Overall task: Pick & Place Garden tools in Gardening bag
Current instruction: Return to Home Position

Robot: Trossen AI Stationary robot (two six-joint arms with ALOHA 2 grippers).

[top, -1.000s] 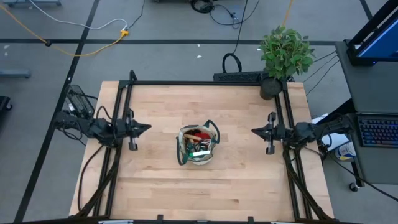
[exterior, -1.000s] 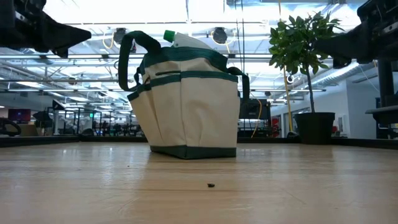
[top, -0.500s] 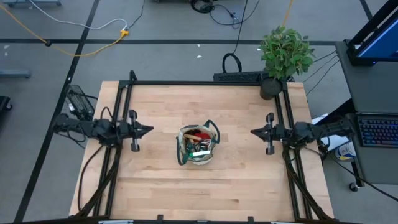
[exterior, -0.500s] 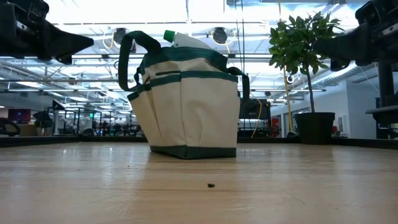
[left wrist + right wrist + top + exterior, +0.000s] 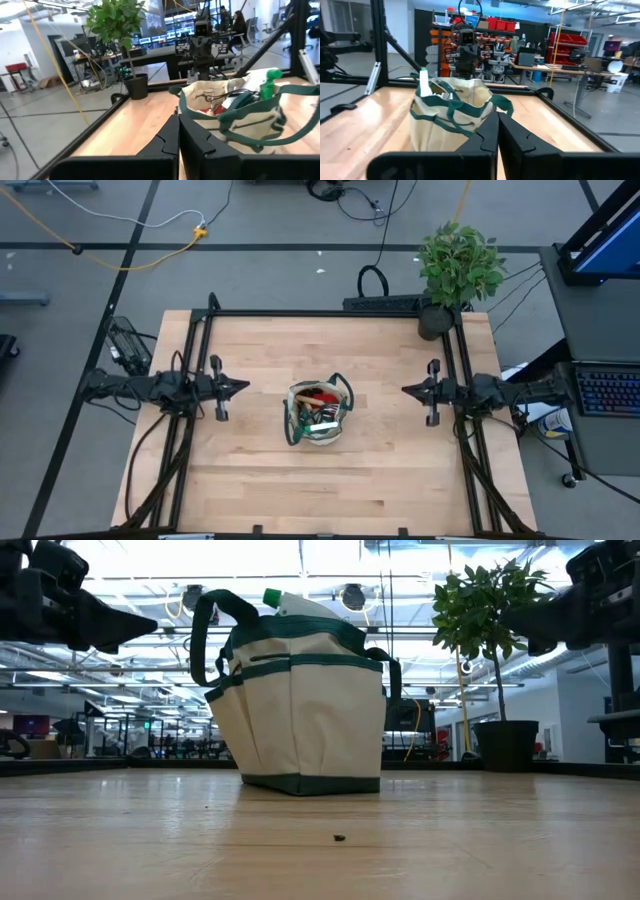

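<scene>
The beige gardening bag [image 5: 318,413] with dark green trim stands upright on its base in the middle of the table; it also shows in the low view [image 5: 300,700]. Tools fill it: a red item [image 5: 322,393] and a green-capped white bottle [image 5: 290,602] stick out of its top. My left gripper [image 5: 240,387] is shut and empty, above the table left of the bag. My right gripper [image 5: 406,391] is shut and empty, right of the bag. Both point at the bag, level, well clear of it.
A potted green plant [image 5: 457,268] stands at the table's far right corner. A black frame rail [image 5: 330,313] runs along the table's far edge and down both sides. Bare wood lies around the bag on all sides.
My left gripper has moved a little toward the bag, to the table's right. My right gripper has crept slightly toward the bag, to the table's left. Both stay shut. The bag has kept still.
</scene>
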